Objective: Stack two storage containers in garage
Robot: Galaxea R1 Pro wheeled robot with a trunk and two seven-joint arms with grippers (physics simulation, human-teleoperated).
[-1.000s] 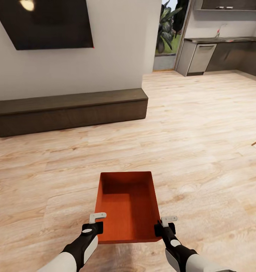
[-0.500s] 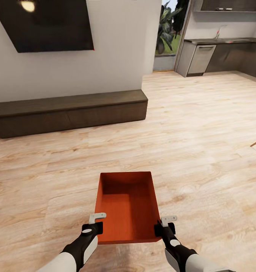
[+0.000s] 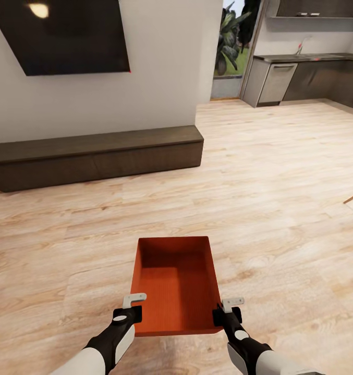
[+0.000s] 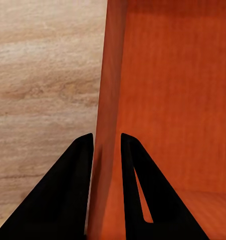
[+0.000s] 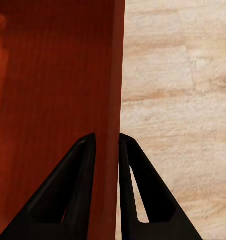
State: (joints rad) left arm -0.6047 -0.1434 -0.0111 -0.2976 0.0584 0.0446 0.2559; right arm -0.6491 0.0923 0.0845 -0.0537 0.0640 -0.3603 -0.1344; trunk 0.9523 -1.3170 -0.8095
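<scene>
Carrying stage here: left end effector and right end effector are each pinched shut on a side wall of the orange storage container, held level between them above the living room's wood floor. Keep both grips even while driving. No labels or writing anywhere.

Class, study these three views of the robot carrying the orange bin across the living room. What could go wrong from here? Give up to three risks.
1. The left gripper and right gripper each pinch only a thin side wall of the storage container; it might slip or tilt.
2. Both grips sit at the near end, so the far end may sag.
3. The low cabinet lies ahead to the left; a turn might clip it.
</scene>
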